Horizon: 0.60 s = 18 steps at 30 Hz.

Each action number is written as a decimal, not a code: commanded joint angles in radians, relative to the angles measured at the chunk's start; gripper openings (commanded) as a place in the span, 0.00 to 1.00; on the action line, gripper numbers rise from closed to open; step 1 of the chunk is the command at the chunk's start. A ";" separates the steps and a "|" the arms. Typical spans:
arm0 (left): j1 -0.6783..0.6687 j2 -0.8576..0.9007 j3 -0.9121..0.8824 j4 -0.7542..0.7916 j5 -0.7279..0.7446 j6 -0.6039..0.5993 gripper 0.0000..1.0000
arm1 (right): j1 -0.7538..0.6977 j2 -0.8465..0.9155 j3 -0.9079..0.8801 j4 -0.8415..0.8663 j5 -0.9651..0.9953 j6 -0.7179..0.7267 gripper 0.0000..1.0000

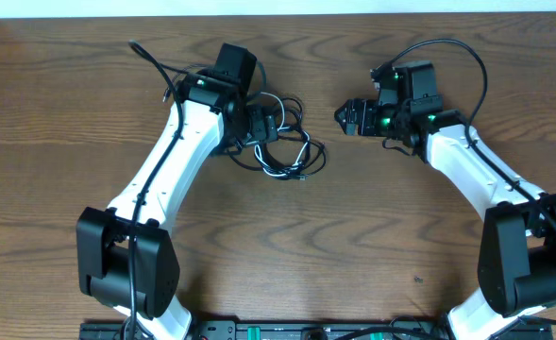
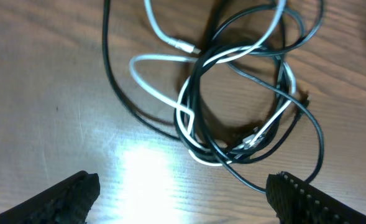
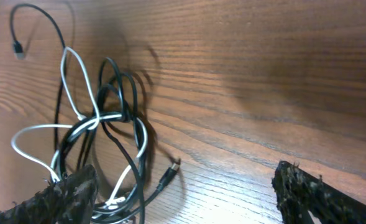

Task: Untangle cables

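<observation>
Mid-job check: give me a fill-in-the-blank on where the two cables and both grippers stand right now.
1. The black cable and the white cable lie ___ together in one pile on the table.
2. The left gripper and the right gripper both have their jaws ___.
3. In the overhead view, the gripper directly above the pile is the ___ one.
Missing words: tangled; open; left.

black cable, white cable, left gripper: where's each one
black cable (image 2: 104, 43): left wrist view, lone strand at left
white cable (image 2: 161, 56): left wrist view, top of its loop
left gripper (image 2: 181, 183): left wrist view, midway between the open fingertips
</observation>
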 commanded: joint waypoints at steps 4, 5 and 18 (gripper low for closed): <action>0.003 0.070 -0.026 0.002 0.002 -0.115 0.90 | 0.021 0.005 0.016 -0.042 0.122 -0.022 0.86; 0.003 0.083 -0.026 0.006 0.001 -0.119 0.90 | 0.021 0.005 0.016 -0.049 0.132 -0.022 0.86; 0.003 0.163 -0.026 0.053 0.001 -0.174 0.84 | 0.021 0.065 0.007 -0.062 0.162 -0.022 0.83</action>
